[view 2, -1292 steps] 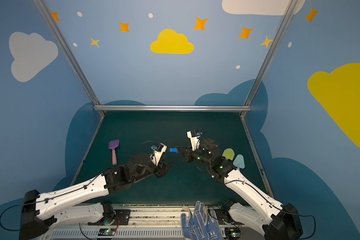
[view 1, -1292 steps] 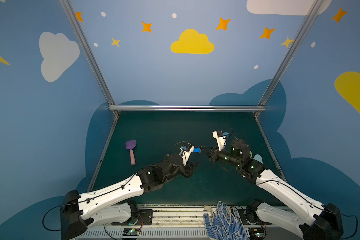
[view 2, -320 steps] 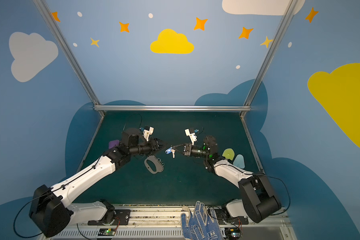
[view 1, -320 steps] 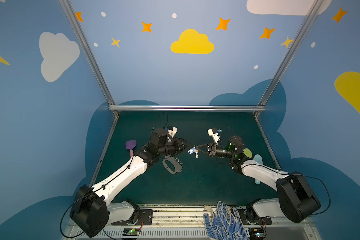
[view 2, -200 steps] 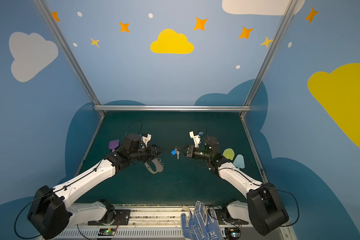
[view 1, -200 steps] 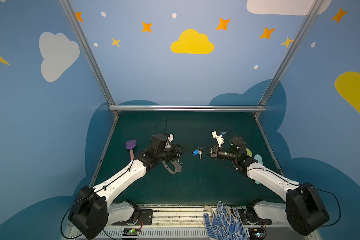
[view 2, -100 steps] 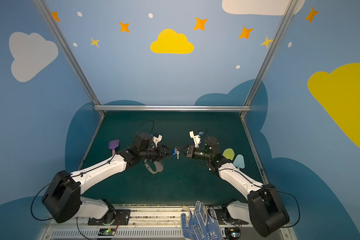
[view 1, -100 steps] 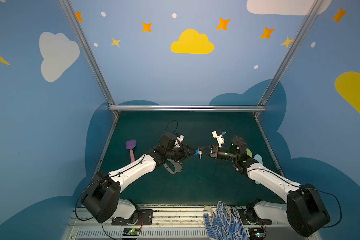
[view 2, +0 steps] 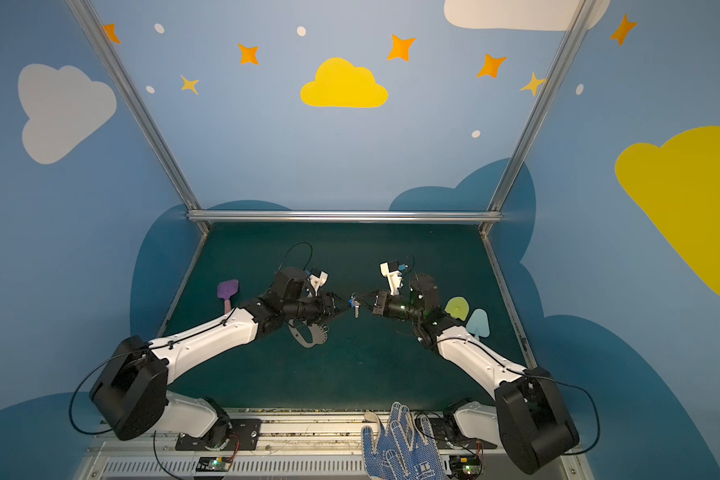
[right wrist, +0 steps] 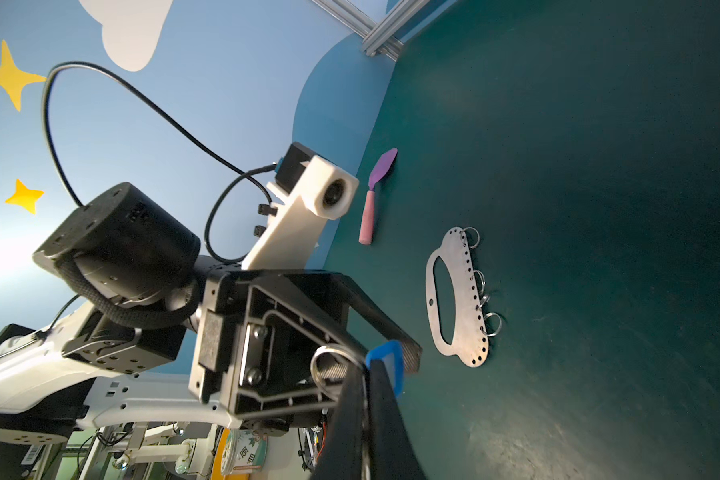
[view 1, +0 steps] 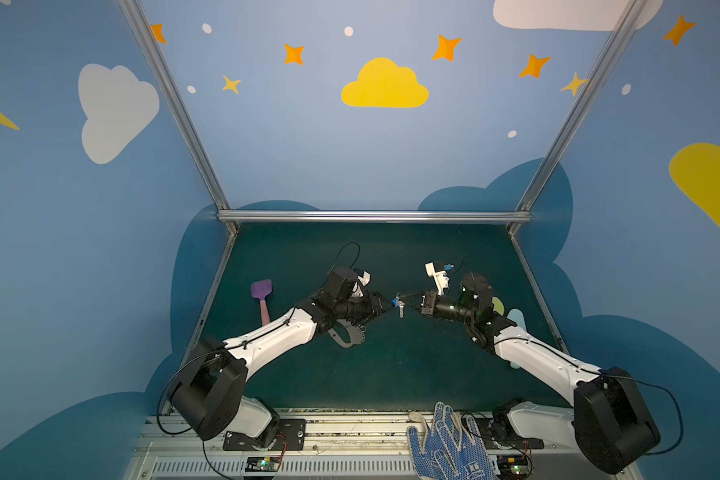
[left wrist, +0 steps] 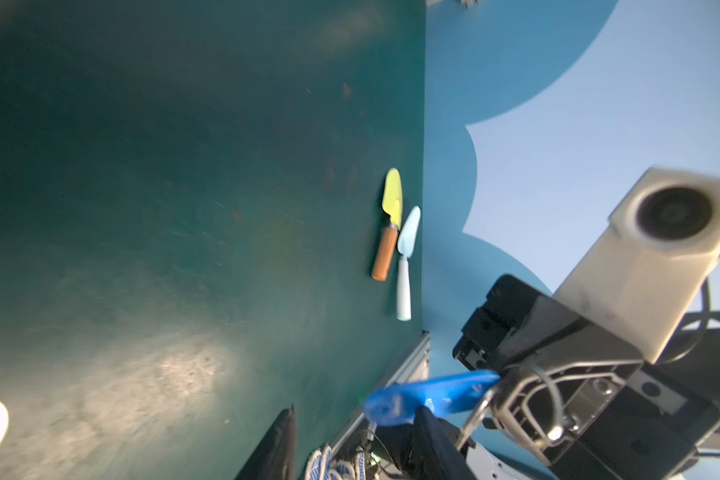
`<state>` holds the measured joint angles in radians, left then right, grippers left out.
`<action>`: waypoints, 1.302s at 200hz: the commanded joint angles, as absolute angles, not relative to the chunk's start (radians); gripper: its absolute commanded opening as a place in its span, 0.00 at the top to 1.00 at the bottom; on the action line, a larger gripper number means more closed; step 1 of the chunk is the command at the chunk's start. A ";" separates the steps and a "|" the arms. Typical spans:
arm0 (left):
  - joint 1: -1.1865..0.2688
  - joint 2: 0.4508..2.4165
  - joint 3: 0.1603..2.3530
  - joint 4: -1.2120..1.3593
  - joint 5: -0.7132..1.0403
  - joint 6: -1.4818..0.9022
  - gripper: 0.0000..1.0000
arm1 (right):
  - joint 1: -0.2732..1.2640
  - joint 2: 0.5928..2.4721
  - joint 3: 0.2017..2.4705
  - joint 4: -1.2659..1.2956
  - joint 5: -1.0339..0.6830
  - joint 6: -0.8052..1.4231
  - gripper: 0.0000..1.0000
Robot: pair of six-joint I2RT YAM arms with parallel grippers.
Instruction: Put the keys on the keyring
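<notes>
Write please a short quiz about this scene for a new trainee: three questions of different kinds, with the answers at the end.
1. True or false: the keyring lies flat on the table, and no arm holds it.
2. Which arm grips the keys? A. the left one. B. the right one. C. neither.
3. Fill in the blank: the spatula with the pink handle has a ___ head.

Key
1. True.
2. B. The right tool is shut on them.
3. Purple.
</notes>
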<state>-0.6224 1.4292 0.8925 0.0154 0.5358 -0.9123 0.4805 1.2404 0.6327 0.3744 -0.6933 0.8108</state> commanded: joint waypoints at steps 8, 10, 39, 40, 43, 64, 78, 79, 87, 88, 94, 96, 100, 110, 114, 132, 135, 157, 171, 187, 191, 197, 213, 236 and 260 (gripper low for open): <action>-0.575 1.337 0.857 -0.111 0.412 -0.864 0.50 | 0.460 1.197 0.615 0.314 -0.673 0.757 1.00; -0.573 1.333 0.854 -0.119 0.405 -0.861 0.50 | 0.458 1.196 0.614 0.311 -0.673 0.754 1.00; -0.558 1.302 0.824 -0.224 0.300 -0.859 0.49 | 0.449 1.175 0.600 0.242 -0.642 0.705 1.00; -0.558 1.303 0.823 -0.226 0.297 -0.858 0.49 | 0.448 1.175 0.600 0.241 -0.642 0.705 1.00; -0.558 1.305 0.822 -0.235 0.290 -0.856 0.49 | 0.448 1.171 0.598 0.235 -0.638 0.700 1.00; -0.556 1.342 0.826 -0.292 0.264 -0.869 0.49 | 0.444 1.155 0.583 0.206 -0.612 0.681 1.00; -0.559 1.389 0.837 -0.296 0.288 -0.846 0.50 | 0.440 1.145 0.574 0.187 -0.595 0.668 1.00; -0.559 1.391 0.838 -0.298 0.288 -0.844 0.50 | 0.440 1.145 0.574 0.187 -0.594 0.668 1.00; -0.566 1.425 0.851 -0.313 0.276 -0.836 0.50 | 0.437 1.140 0.568 0.185 -0.591 0.666 1.00; -0.566 1.429 0.854 -0.315 0.274 -0.835 0.50 | 0.437 1.139 0.568 0.185 -0.591 0.667 1.00; -0.570 1.450 0.864 -0.328 0.260 -0.828 0.50 | 0.437 1.136 0.562 0.185 -0.588 0.665 1.00; -0.572 1.457 0.866 -0.331 0.256 -0.824 0.50 | 0.436 1.134 0.560 0.186 -0.587 0.665 1.00; -0.575 1.472 0.873 -0.338 0.248 -0.816 0.50 | 0.435 1.132 0.558 0.184 -0.584 0.665 1.00; -0.586 1.504 0.893 -0.357 0.223 -0.803 0.50 | 0.434 1.126 0.551 0.184 -0.579 0.666 1.00; -0.588 1.518 0.902 -0.361 0.219 -0.797 0.50 | 0.433 1.126 0.548 0.185 -0.577 0.666 1.00; -0.607 1.572 0.941 -0.394 0.173 -0.783 0.51 | 0.431 1.119 0.539 0.187 -0.575 0.665 1.00; -0.611 1.579 0.946 -0.397 0.165 -0.780 0.51 | 0.432 1.118 0.538 0.186 -0.575 0.664 1.00; -0.636 1.628 0.989 -0.422 0.106 -0.759 0.50 | 0.433 1.114 0.527 0.194 -0.572 0.668 1.00; -0.648 1.671 1.024 -0.447 0.066 -0.740 0.50 | 0.431 1.116 0.523 0.202 -0.574 0.673 1.00; -0.656 1.724 1.067 -0.481 0.027 -0.717 0.50 | 0.431 1.117 0.522 0.205 -0.574 0.673 1.00; -0.658 1.732 1.075 -0.484 0.026 -0.707 0.51 | 0.430 1.117 0.523 0.205 -0.575 0.674 1.00; -0.660 1.751 1.089 -0.491 0.019 -0.701 0.52 | 0.431 1.118 0.523 0.206 -0.575 0.674 1.00; -0.667 1.793 1.119 -0.509 -0.001 -0.682 0.57 | 0.429 1.114 0.521 0.206 -0.580 0.674 1.00; -0.670 1.835 1.158 -0.539 -0.030 -0.657 0.64 | 0.428 1.108 0.517 0.208 -0.581 0.677 1.00; -0.669 1.857 1.184 -0.567 -0.051 -0.636 0.77 | 0.427 1.104 0.511 0.218 -0.581 0.687 1.00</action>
<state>-0.6689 1.8343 1.1519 -0.4919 0.0074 -0.6815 0.4335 1.1275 0.5266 0.1982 -0.5831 0.6811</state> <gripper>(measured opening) 0.296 0.057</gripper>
